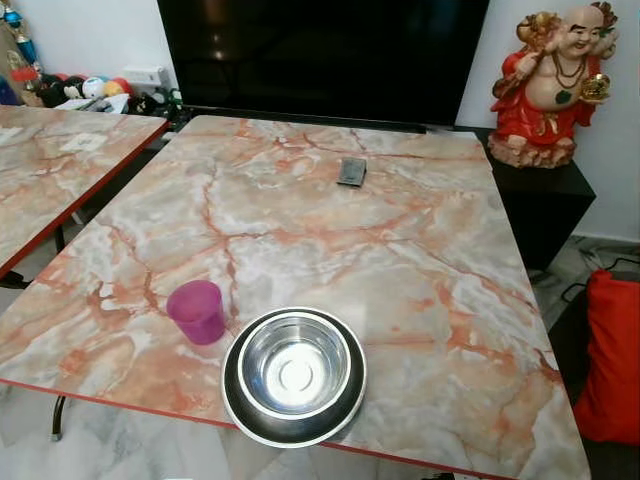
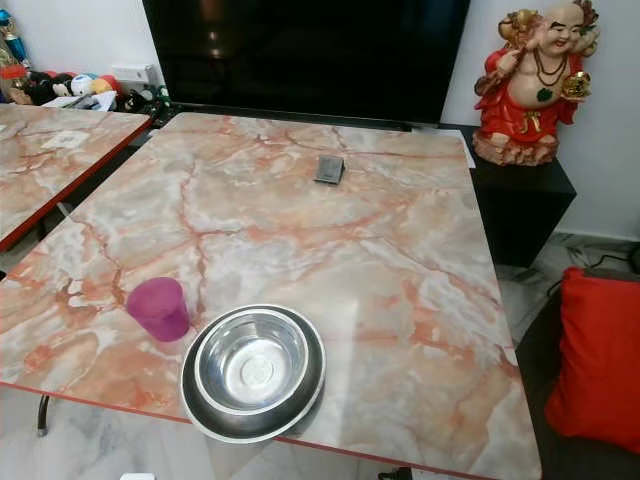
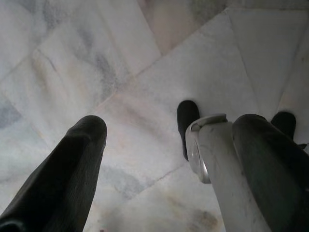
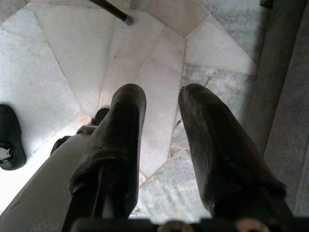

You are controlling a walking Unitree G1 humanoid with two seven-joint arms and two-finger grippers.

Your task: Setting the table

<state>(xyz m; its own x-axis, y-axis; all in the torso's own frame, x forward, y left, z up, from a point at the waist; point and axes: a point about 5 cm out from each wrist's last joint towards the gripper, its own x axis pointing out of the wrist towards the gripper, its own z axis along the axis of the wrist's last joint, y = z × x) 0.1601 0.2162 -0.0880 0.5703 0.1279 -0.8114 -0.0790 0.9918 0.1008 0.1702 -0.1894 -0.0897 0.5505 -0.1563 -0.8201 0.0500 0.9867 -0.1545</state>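
Note:
A translucent purple cup [image 1: 197,310] stands upright near the front edge of the marble-patterned table [image 1: 400,250]. Just right of it, almost touching, a shiny steel bowl [image 1: 295,365] sits inside a dark round plate [image 1: 232,372] that reaches the table's front edge. Both arms hang down beside the robot's legs. The left gripper [image 3: 171,123] points at the pale floor tiles with its fingers wide apart. Nothing is held in the right gripper [image 4: 162,94], which also faces the floor, open.
A small dark flat item [image 1: 351,171] lies on the far half of the table. Behind stand a black TV [image 1: 320,50] and a red statue [image 1: 550,80] on a black cabinet [image 1: 545,210]. A second marble table [image 1: 50,170] is at left, a red cushion [image 1: 612,360] at right.

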